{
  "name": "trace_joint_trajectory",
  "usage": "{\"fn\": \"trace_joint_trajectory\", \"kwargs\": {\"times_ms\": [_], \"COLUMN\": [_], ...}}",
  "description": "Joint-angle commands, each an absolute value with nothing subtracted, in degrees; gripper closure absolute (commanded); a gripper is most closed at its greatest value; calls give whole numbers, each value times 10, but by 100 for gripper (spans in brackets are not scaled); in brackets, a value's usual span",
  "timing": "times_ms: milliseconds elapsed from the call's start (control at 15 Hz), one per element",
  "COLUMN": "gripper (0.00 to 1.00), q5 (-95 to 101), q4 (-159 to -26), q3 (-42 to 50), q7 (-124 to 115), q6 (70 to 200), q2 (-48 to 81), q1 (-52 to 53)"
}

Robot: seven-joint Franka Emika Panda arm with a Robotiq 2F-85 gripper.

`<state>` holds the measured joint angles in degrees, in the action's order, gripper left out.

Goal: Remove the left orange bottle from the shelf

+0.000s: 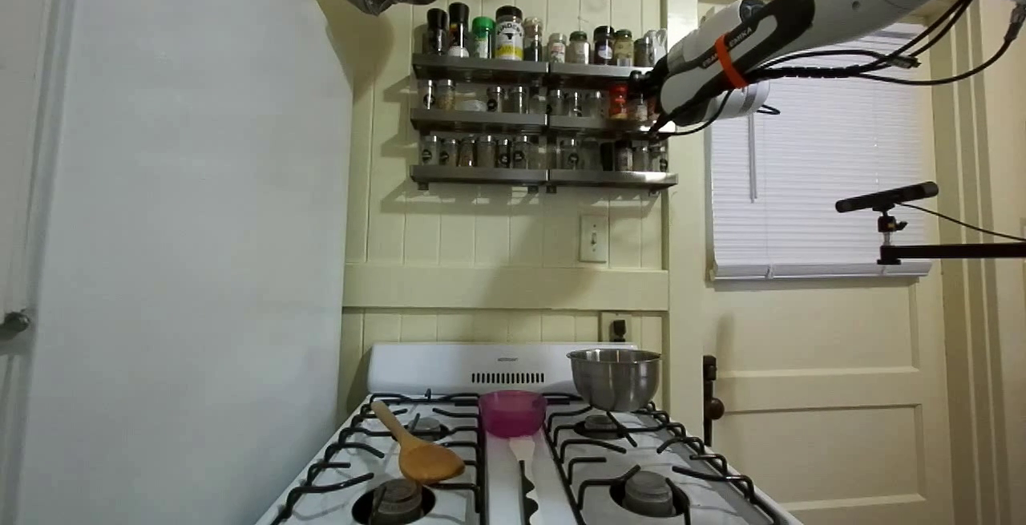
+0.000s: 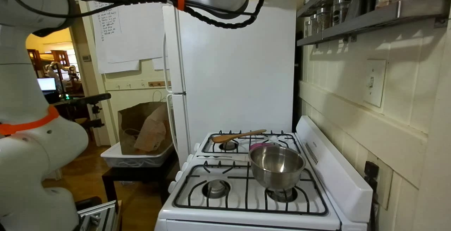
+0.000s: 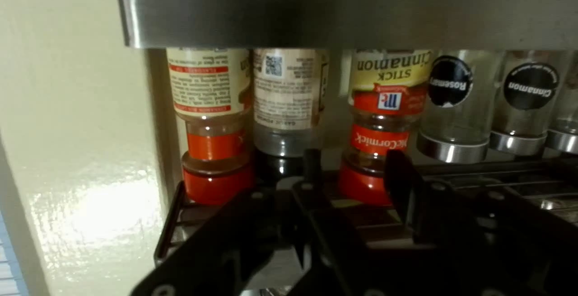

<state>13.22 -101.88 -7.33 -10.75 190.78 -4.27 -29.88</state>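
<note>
The shelf [image 1: 481, 122] is a silver metal wall rack with several tiers of jars. It also shows in another exterior view [image 2: 352, 24], and the upside-down wrist view shows its front rail [image 3: 316, 16]. The left orange bottle [image 1: 618, 100] stands on the middle tier. In the wrist view it is the McCormick cinnamon stick bottle [image 3: 379, 101] with a red cap. A second orange-capped bottle [image 3: 210, 142] stands at the rack's end. My gripper [image 3: 353, 158] is open, with its fingers on either side of the left bottle's cap. I cannot tell whether they touch it.
A dark-capped garlic powder jar [image 3: 289, 101] stands close beside one finger. A Rosemary jar [image 3: 456, 101] stands on the bottle's other side. The tier's rail crosses in front of the jars. Below are the stove, a steel bowl [image 1: 616, 381], a pink bowl [image 1: 513, 414] and a wooden spoon [image 1: 429, 461].
</note>
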Motion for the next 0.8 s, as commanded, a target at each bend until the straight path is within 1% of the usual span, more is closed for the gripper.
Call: {"fn": "trace_joint_trajectory", "kwargs": {"times_ms": [0, 67, 133, 267, 333, 400, 467, 533, 667, 733], "gripper": [57, 59, 58, 60, 62, 63, 66, 65, 70, 80], "q5": [128, 125, 123, 118, 115, 83, 77, 68, 54, 48], "q4": [-1009, -1009, -1008, -1007, -1007, -1007, -1005, -1003, -996, -992], "q3": [-87, -87, -89, -90, -90, -14, -5, 10, 32, 40], "q7": [-108, -107, -105, -102, -101, -65, -61, -53, -41, -36], "q6": [1935, 1938, 1943, 1952, 1956, 1958, 1962, 1966, 1972, 1975], "q2": [-25, -23, -20, -14, -12, -8, -5, 0, 8, 13], "q1": [-316, -317, -318, -319, -317, -230, -219, -201, -172, -160]}}
